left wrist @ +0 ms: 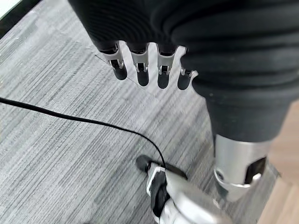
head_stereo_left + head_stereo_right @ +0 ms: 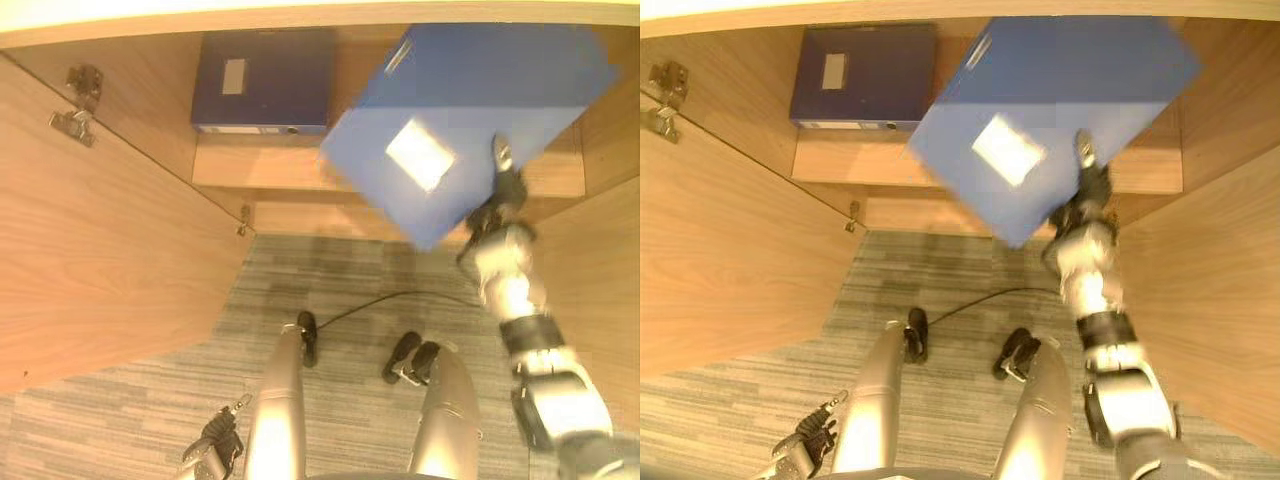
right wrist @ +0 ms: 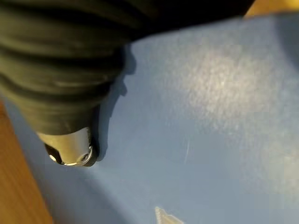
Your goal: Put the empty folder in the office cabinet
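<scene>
The blue folder [image 2: 470,110] is up in the air in front of the open cabinet [image 2: 120,280], on the right side. It is tilted. Its big flat face with the white label [image 2: 420,153] looks up at the camera. Its long side runs from the near left corner, which hangs low over the grey carpet [image 2: 330,290], up to the far right corner by the cabinet's top. It is not lying on the shelf [image 2: 270,165] yet.

The right robot hand [image 2: 503,175] holds the folder at its right edge. The thumb presses on the blue face and the other fingers are behind the folder, so it looks clamped on it.

The left robot hand [image 1: 145,70] hangs down low near the carpet, its fingers straight and holding nothing.

On the shelf, far and to the left, a dark blue folder [image 2: 265,80] already lies flat. The cabinet door [image 2: 90,250] stands open on the left.

What could go wrong? The folder is big and only one edge is held, so it could slip or swing down. Because it is tilted, a corner could bump the shelf edge or the right cabinet wall [image 2: 605,270] on the way in. It may need to be turned flat first.
</scene>
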{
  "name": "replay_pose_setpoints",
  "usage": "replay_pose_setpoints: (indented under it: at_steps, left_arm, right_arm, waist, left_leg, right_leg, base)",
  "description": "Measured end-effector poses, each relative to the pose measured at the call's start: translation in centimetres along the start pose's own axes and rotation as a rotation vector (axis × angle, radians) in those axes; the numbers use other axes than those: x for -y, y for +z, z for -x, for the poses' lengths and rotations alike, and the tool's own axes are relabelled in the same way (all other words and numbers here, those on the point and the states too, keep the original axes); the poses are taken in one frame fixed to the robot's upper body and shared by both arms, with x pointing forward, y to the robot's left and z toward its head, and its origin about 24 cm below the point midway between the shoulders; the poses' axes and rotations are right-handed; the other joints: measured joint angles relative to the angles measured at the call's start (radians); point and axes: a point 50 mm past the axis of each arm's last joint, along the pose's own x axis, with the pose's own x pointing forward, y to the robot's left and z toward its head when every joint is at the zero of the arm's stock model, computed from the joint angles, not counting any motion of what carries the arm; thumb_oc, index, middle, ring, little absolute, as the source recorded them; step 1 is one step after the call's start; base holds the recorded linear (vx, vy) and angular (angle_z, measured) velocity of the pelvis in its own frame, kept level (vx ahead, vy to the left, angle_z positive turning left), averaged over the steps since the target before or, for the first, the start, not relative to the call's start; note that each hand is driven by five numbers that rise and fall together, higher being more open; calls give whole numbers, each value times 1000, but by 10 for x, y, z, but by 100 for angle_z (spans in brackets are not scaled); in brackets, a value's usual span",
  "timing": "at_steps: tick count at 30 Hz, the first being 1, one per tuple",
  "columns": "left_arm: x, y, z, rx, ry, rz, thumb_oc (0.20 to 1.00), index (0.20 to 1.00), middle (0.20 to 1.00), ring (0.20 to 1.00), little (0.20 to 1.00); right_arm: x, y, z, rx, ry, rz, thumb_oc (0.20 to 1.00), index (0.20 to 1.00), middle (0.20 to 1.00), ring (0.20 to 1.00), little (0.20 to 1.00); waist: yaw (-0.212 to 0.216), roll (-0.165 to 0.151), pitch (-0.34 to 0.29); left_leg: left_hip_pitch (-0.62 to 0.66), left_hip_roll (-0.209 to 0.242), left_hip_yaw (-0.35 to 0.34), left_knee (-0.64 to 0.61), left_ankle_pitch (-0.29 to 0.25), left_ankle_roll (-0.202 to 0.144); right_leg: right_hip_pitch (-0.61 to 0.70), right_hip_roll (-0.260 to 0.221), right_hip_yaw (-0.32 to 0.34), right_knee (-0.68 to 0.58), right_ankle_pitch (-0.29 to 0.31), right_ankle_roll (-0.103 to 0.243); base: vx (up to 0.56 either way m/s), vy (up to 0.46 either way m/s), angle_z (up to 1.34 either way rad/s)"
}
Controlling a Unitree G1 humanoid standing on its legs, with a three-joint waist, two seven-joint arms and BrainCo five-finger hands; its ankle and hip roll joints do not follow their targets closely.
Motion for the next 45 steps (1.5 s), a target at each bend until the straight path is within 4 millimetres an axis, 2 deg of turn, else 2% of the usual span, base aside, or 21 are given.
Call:
replay_pose_setpoints:
  at_steps: [2, 3, 5, 7, 13, 20, 24, 28, 31, 37, 45]
  left_arm:
    - [-10, 0, 0, -10, 40, -10, 1000, 1000, 1000, 1000, 1000]
    - [-14, -1, 0, -15, 54, -12, 1000, 1000, 1000, 1000, 1000]
    - [-22, 0, 0, -33, 85, -30, 1000, 1000, 1000, 1000, 1000]
    - [-32, -3, -1, -62, 144, -27, 1000, 1000, 1000, 1000, 1000]
    - [-47, -14, 2, -123, 215, -30, 1000, 1000, 1000, 1000, 1000]
    - [-54, -16, 3, -137, 250, -67, 1000, 1000, 1000, 1000, 1000]
    - [-54, -14, 3, -131, 269, -73, 1000, 1000, 1000, 1000, 1000]
    - [-53, -11, 2, -119, 274, -68, 1000, 1000, 1000, 1000, 1000]
    - [-54, -9, 2, -115, 280, -64, 1000, 1000, 1000, 1000, 1000]
    - [-54, -8, 2, -114, 282, -71, 1000, 1000, 1000, 1000, 1000]
    - [-49, 0, 0, -95, 285, -73, 1000, 1000, 1000, 1000, 1000]
  right_arm:
    - [-8, 18, -14, 25, -44, -30, 200, 200, 200, 200, 200]
    - [-9, 19, -14, 26, -49, -33, 200, 200, 200, 200, 200]
    - [-6, 18, -17, 17, -85, -27, 200, 200, 200, 200, 200]
    - [7, 13, -20, -13, -173, -16, 200, 200, 200, 200, 200]
    - [27, 4, -20, -77, -313, -83, 200, 200, 200, 200, 200]
    - [19, 9, -27, -97, -382, -152, 200, 200, 200, 200, 200]
    - [2, 6, -28, -119, -367, -278, 200, 200, 200, 200, 200]
    - [9, 4, -27, -127, -430, -442, 200, 200, 200, 200, 200]
    - [17, 8, -29, -114, -480, -467, 200, 200, 200, 200, 200]
    - [12, 12, -30, -90, -472, -499, 200, 200, 200, 200, 200]
    - [13, 11, -29, -71, -497, -558, 200, 200, 200, 200, 200]
  waist:
    - [12, -9, -8]
    - [15, -15, -17]
    - [21, -19, -19]
    - [24, -19, -19]
    - [31, -25, -27]
    - [47, -18, -37]
    - [65, -13, -53]
    - [90, -4, -57]
    - [113, -2, -57]
    - [142, 9, -57]
    - [141, 40, -48]
  left_leg:
    - [-5, 0, -2, 4, 0, -1]
    - [-12, 0, -3, 4, 0, 0]
    - [-26, 0, -8, 24, -5, 1]
    - [-30, -3, -12, 32, -8, 1]
    - [-27, -5, -20, 28, -10, 1]
    - [-25, -7, -37, 20, -10, 1]
    - [-18, -18, -55, 6, 0, -14]
    - [4, -34, -75, 3, 1, -15]
    - [17, -46, -77, 1, 0, -15]
    - [14, -52, -83, 1, 1, -15]
    - [26, -56, -95, 10, -1, -15]
  right_leg:
    - [-5, -2, 0, 6, -4, -8]
    - [-11, -1, -1, 8, -4, -7]
    - [-17, -4, -2, 23, -6, -9]
    - [-17, -7, -2, 32, -10, -9]
    - [-10, -6, -6, 32, -15, -5]
    - [14, -7, -29, 34, -27, -9]
    - [21, -10, -39, 36, -36, -12]
    - [61, -22, -58, 38, -49, -15]
    - [81, -37, -62, 47, -58, -6]
    - [84, -43, -69, 50, -66, 0]
    - [116, -49, -89, 51, -71, -1]
  base:
    - [1, -8, 4]
    - [-9, -5, 6]
    - [-11, -5, 5]
    - [1, 1, 5]
    - [6, -5, 3]
    - [4, -9, 5]
    - [-2, -15, 15]
    - [18, -1, 17]
    - [22, -4, 16]
    - [28, 6, 6]
    - [21, 3, 5]
